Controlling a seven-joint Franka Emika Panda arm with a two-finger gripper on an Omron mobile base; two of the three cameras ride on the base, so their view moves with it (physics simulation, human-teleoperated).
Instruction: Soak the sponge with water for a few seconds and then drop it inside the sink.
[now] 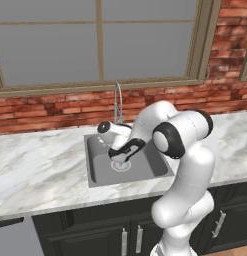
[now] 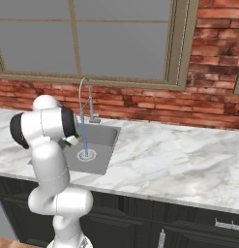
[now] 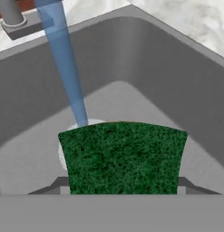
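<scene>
The gripper [image 3: 124, 192] pinches the sponge [image 3: 124, 156] between its fingers — in the hand view the dark green face sits straight ahead of the hand, filling the lower middle, with the grey finger pads [image 3: 56, 186] showing at its 8 and 4 o'clock corners. The sponge hangs over the sink [image 3: 177, 86], above the round silver drain [image 3: 63, 152] that peeks out at its 9 o'clock edge.

The water [image 3: 65, 68] runs down as a pale-blue stream from 11 o'clock, reaching the drain just beside the sponge's upper left corner; whether it touches the sponge I cannot tell. The tap's base [image 3: 13, 16] stands at the top left on the rim.

In the right base view the sponge [image 2: 72, 140] shows as a small green and yellow spot at the arm's end, just beside the stream [image 2: 85, 140] under the curved tap [image 2: 84, 97]. In the left base view the hand [image 1: 126, 150] reaches down into the grey basin [image 1: 97, 170] set in the marble counter [image 1: 35, 165], below the window [image 1: 100, 40] and brick wall [image 1: 45, 107].
</scene>
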